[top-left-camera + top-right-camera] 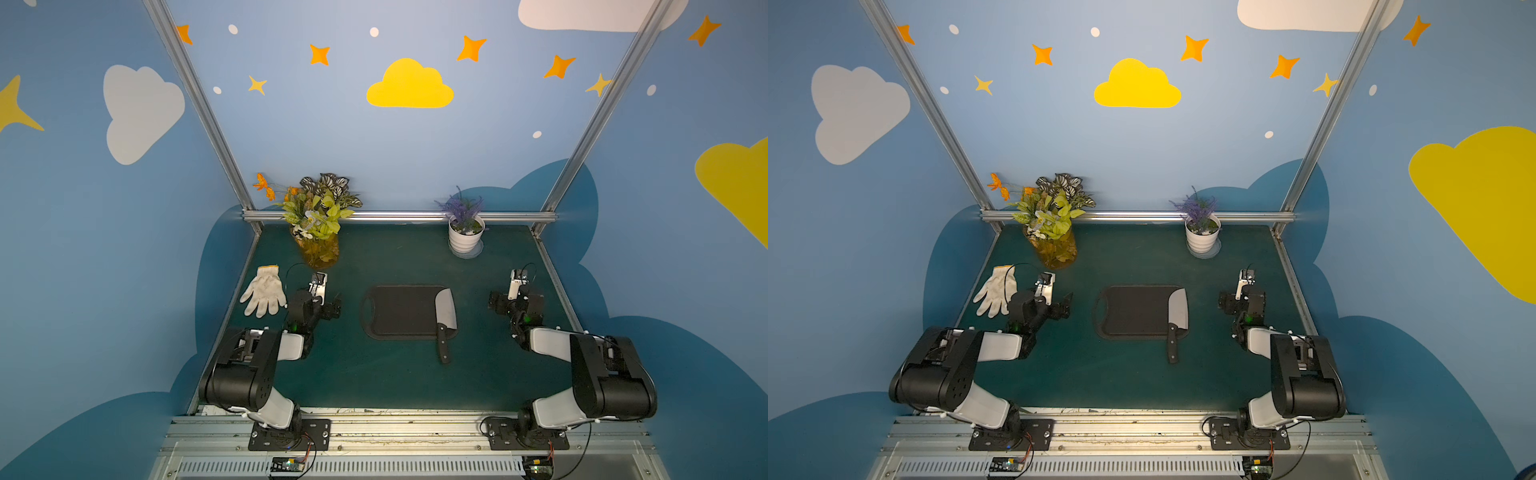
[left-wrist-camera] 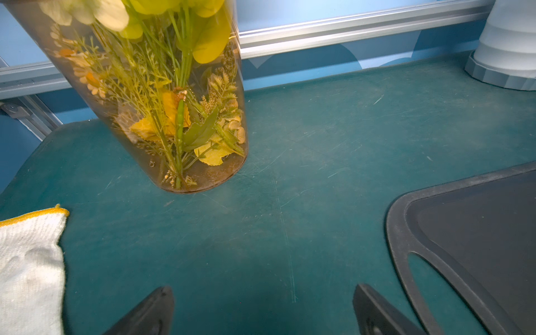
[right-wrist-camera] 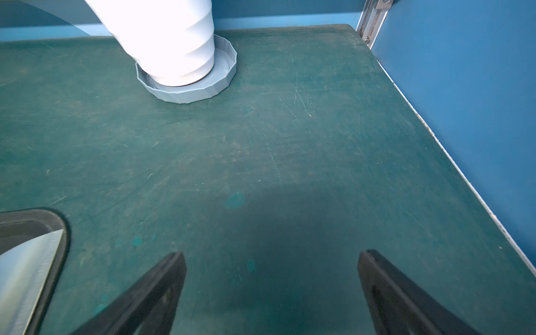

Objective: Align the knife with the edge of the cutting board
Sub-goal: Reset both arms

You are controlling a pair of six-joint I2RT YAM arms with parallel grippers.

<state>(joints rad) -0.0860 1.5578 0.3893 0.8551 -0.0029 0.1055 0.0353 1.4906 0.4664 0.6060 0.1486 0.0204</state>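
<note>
Left gripper (image 2: pixel 262 293) and right gripper (image 3: pixel 271 255) both gape wide and empty over a scuffed green mat (image 3: pixel 290 145).
A knitted white glove (image 1: pixel 264 296) lies just outside the left gripper, with a clear vase (image 2: pixel 174 116) of foliage ahead of it. A ribbed white pot (image 3: pixel 174 43) stands ahead of the right gripper. Bare mat separates each from the board (image 1: pixel 399 311), a flat black rounded rectangle between the 2 grippers. The knife (image 1: pixel 445 313) rests on the board's end nearer the right gripper, its broad grey blade close along that edge and its black handle overhanging onto the mat.
</note>
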